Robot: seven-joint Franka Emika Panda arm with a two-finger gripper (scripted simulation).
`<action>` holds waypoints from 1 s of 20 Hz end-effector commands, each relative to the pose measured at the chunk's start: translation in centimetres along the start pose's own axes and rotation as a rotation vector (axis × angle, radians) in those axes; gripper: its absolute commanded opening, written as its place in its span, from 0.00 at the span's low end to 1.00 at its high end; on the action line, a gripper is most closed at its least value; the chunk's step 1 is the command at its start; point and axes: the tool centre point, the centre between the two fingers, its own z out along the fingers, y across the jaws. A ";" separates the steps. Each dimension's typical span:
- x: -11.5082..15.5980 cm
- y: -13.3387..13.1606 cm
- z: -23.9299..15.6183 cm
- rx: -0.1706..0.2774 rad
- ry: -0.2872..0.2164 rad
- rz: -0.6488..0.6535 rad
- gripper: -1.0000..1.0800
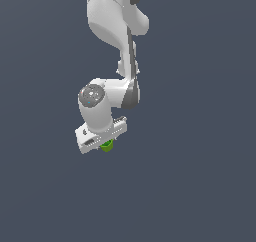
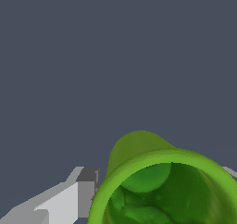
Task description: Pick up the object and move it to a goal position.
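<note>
One green object (image 1: 106, 146) sits clamped in the gripper (image 1: 106, 145) at frame centre; plain grey backdrop surrounds it.

The exterior view looked down from above and well back, taking in the arm (image 1: 112, 61) and tool (image 1: 102, 138). The wrist view sat very near the green lump (image 2: 162, 186), which both views shared (image 1: 107, 146).

Object (image 1: 106, 146): small bright green cup-like lump (image 2: 162, 186), hollow, rim wide, sits between jaws, poking out just below them.
</note>
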 end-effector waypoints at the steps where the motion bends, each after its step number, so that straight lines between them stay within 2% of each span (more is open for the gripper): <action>1: 0.3 1.7 -0.5 -0.001 0.001 -0.001 0.00; 10: 1.4 6.8 -1.5 -0.001 0.001 -0.001 0.00; 20: 2.0 9.5 -2.1 -0.001 0.001 -0.001 0.00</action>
